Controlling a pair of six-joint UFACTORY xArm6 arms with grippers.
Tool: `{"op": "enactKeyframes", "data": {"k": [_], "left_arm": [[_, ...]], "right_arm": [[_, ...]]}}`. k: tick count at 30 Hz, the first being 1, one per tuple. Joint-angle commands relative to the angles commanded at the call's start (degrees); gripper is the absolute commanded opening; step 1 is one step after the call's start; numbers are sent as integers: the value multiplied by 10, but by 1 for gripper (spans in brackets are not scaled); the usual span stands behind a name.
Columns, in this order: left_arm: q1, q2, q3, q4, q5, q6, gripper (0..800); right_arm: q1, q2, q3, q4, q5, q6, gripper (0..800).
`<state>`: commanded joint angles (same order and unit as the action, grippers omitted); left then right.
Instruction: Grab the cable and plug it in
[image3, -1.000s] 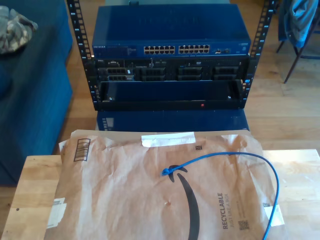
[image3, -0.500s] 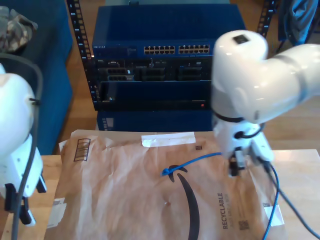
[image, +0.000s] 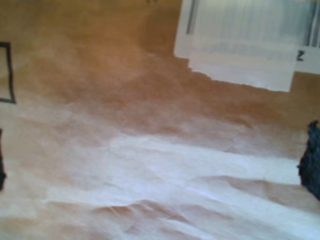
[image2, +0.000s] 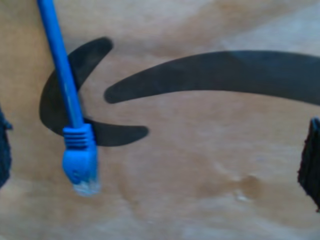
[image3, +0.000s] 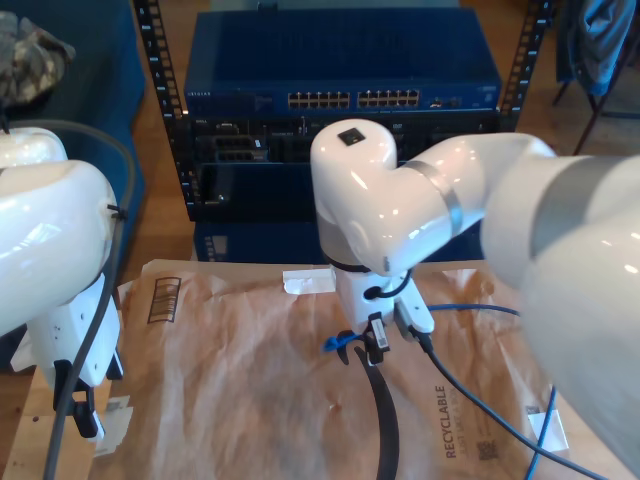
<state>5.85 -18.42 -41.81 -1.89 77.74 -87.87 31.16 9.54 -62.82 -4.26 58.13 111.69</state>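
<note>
The blue cable (image2: 60, 65) lies on a brown paper envelope (image2: 200, 150), and its blue-booted clear plug (image2: 81, 162) rests on the printed black arrow. My second gripper (image2: 156, 157) hangs open just above it, with the plug between the dark fingertips (image2: 311, 162) and nearer one of them. In the exterior view that arm covers the envelope's middle, with the plug (image3: 333, 344) peeking out beside it and the cable (image3: 470, 306) trailing toward the exterior view's right. My first gripper (image: 155, 167) is open over bare brown paper near a white barcode label (image: 240, 45).
Behind the table stands a rack with a blue network switch (image3: 340, 70) and its row of ports (image3: 352, 100). The envelope (image3: 230, 370) covers most of the wooden table (image3: 20, 430). The first arm (image3: 60, 270) fills the exterior view's left.
Both arms have swung in over the envelope. The second arm has moved toward the exterior view's left until it is above the plug. The cable has not moved.
</note>
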Motion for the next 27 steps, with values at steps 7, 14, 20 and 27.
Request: {"op": "enactKeyframes", "data": {"k": [7, 14, 20, 27], "left_arm": [[1, 0, 3, 0, 0, -11, 800], [1, 0, 4, 0, 0, -11, 800], [1, 0, 4, 0, 0, -11, 800], [1, 0, 4, 0, 0, -11, 800]], "right_arm": [[1, 49, -25, -1, 0, 0, 789], [0, 73, -24, -3, -2, 1, 733], [2, 76, -27, -2, -2, 7, 674], [2, 82, -31, -2, -3, 7, 518]]}}
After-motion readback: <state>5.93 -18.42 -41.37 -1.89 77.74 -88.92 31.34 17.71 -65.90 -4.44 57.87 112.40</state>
